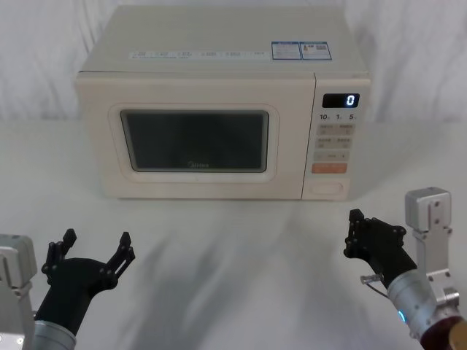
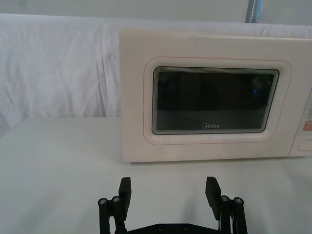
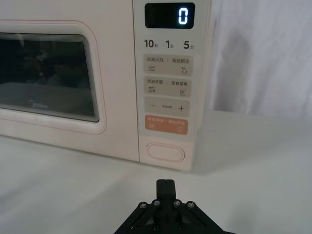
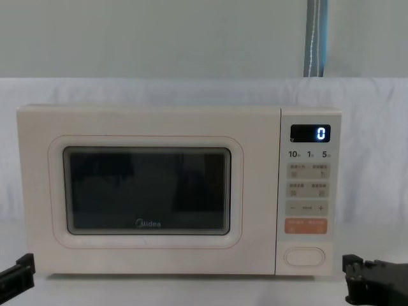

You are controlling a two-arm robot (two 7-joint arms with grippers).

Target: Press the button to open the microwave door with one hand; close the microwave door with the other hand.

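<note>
The right black clawed pincer (image 3: 165,184), pinched closed and empty, should push straight into the wide cream oval button (image 3: 166,152) at the bottom of the cream microwave's (image 1: 211,109) keypad, while the left pincer (image 1: 95,251) waits spread open.

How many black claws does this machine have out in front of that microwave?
2. The left gripper, fingers spread, sits low at the robot's left before the microwave door. The right gripper, fingers together, sits at its right, facing the button.
</note>
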